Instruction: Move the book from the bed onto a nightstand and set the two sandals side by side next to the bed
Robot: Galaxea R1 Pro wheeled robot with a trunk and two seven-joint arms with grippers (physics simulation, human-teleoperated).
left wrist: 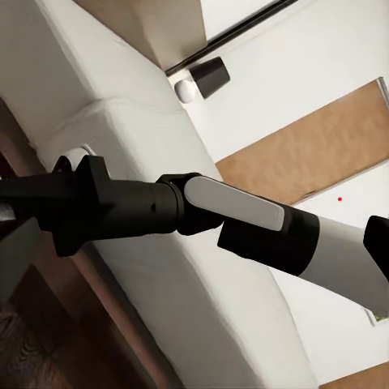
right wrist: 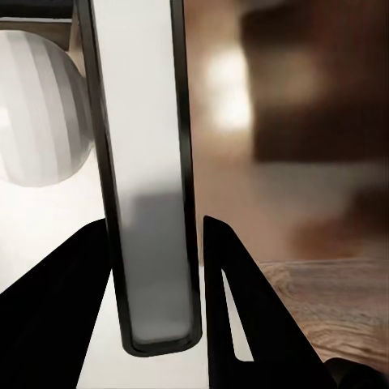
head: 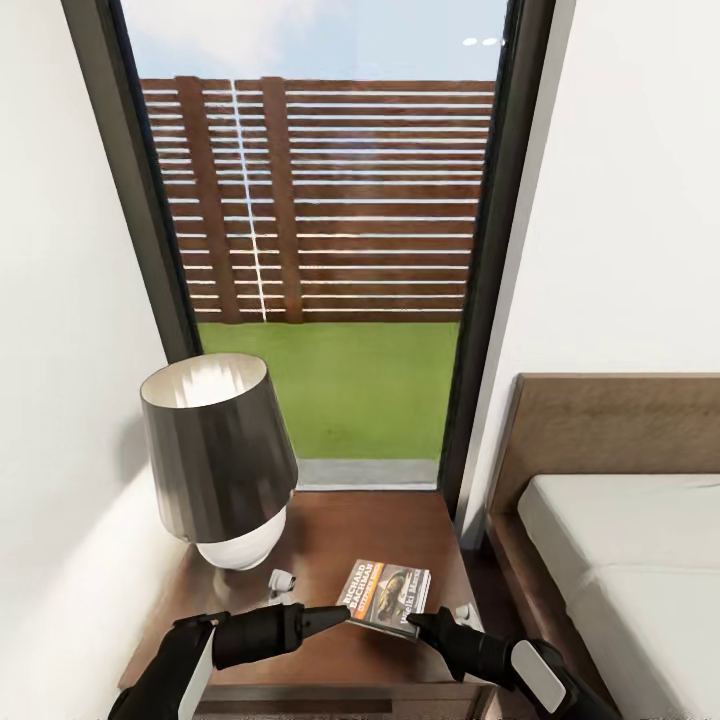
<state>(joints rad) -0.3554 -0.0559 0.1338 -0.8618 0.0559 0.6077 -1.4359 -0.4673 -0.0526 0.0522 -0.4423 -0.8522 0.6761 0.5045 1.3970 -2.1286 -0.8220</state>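
The book (head: 388, 598) is held above the nightstand (head: 380, 525), just beside the lamp (head: 222, 462). The right gripper (right wrist: 154, 308) pinches the book's edge between its two fingers — seen up close in the right wrist view. The left gripper (head: 335, 616) touches the book's other edge; how wide it stands, I cannot tell. The bed (head: 630, 530) sits beside the nightstand.

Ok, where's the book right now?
In the head view, the book is held above the nightstand, right of the lamp, clamped at its near-right edge by the right gripper and beside the left gripper.
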